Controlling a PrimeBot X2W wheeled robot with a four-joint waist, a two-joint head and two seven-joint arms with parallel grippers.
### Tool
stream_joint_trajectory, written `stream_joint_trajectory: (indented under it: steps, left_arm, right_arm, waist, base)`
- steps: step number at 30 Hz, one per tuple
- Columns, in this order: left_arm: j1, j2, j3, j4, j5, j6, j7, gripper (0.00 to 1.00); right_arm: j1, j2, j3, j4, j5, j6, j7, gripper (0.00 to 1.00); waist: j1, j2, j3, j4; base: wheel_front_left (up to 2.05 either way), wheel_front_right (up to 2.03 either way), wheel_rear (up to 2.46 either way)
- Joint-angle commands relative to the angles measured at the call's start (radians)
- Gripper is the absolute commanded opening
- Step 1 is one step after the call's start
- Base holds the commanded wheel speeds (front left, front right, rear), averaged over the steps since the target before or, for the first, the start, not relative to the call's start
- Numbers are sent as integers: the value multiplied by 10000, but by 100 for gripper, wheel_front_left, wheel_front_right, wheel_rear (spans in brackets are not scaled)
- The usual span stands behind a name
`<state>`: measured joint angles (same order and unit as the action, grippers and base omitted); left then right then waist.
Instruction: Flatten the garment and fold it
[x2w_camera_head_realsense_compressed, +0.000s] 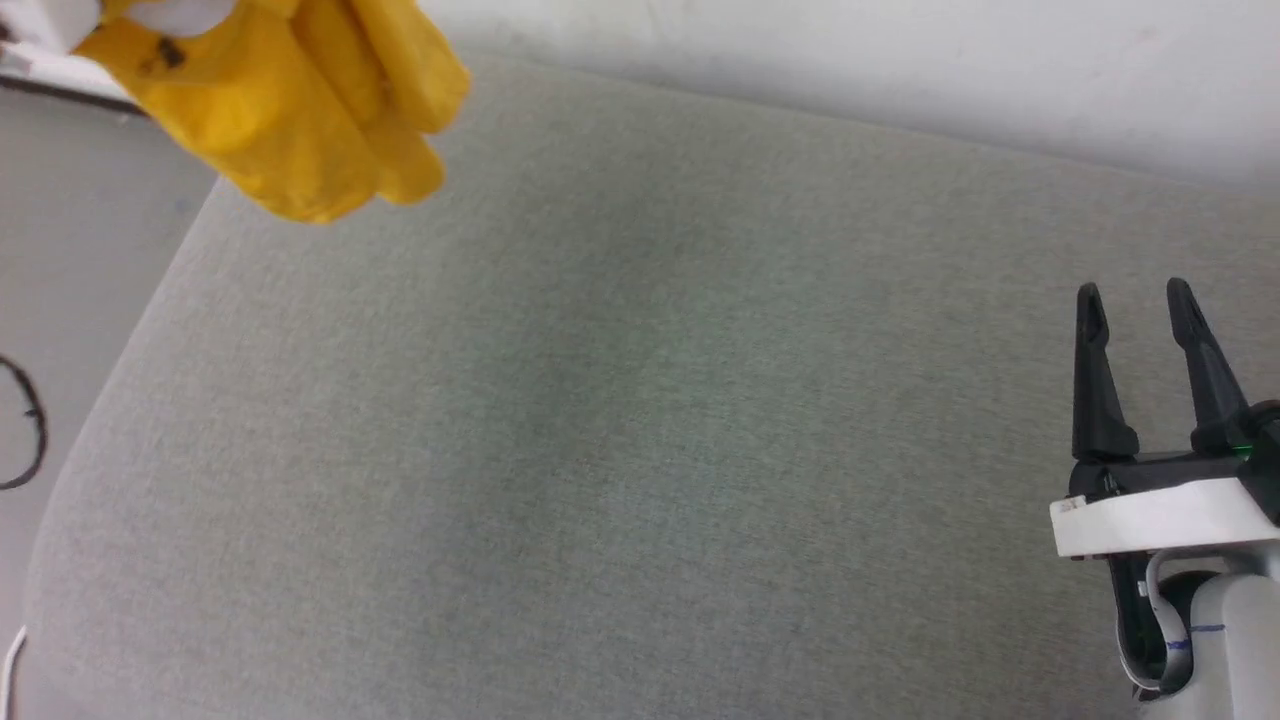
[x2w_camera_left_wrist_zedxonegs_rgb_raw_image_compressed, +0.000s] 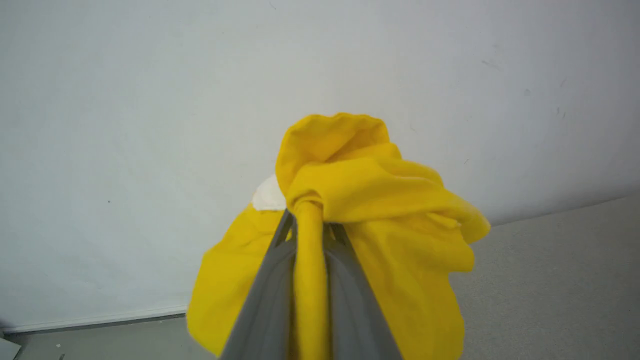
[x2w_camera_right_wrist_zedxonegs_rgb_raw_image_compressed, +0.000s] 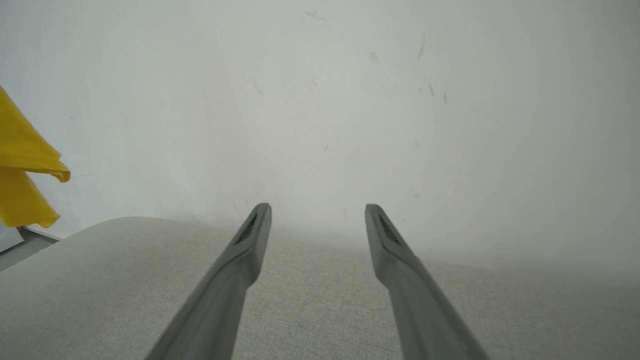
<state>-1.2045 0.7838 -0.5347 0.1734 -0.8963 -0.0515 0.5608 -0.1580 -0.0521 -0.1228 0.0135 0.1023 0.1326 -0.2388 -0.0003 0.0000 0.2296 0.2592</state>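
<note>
Left claw (x2w_camera_left_wrist_zedxonegs_rgb_raw_image_compressed: 311, 225): clenched on a bunched fold of the shirt (x2w_camera_left_wrist_zedxonegs_rgb_raw_image_compressed: 400, 240), cloth pinched between both fingers. Shirt: held crumpled in the air, clear of the grey pad (x2w_camera_head_realsense_compressed: 640, 450), near its far left corner by the wall (x2w_camera_head_realsense_compressed: 900, 70); judged to be kept high so it hangs loose for spreading. Right claw (x2w_camera_head_realsense_compressed: 1135, 295): released, nothing held, poised over the pad's right side, fingers aimed at the wall, well apart from the shirt
</note>
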Motion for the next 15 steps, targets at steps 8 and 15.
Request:
stream_joint_trajectory:
  steps: [8, 15]
  left_arm:
    - [-501, -1564, -766, -977, -442, -85, 493, 0]
    - [181, -2584, -1651, -1436, -603, -363, 234, 0]
  right_arm:
    - [199, 18, -264, 133, 228, -19, -186, 100]
    - [349, 18, -705, 45, 314, -19, -215, 100]
  waist:
    - [3, 0, -1113, -1639]
    - [3, 0, -1243, -2619]
  base:
    - [0, 0, 0]
    - [0, 0, 0]
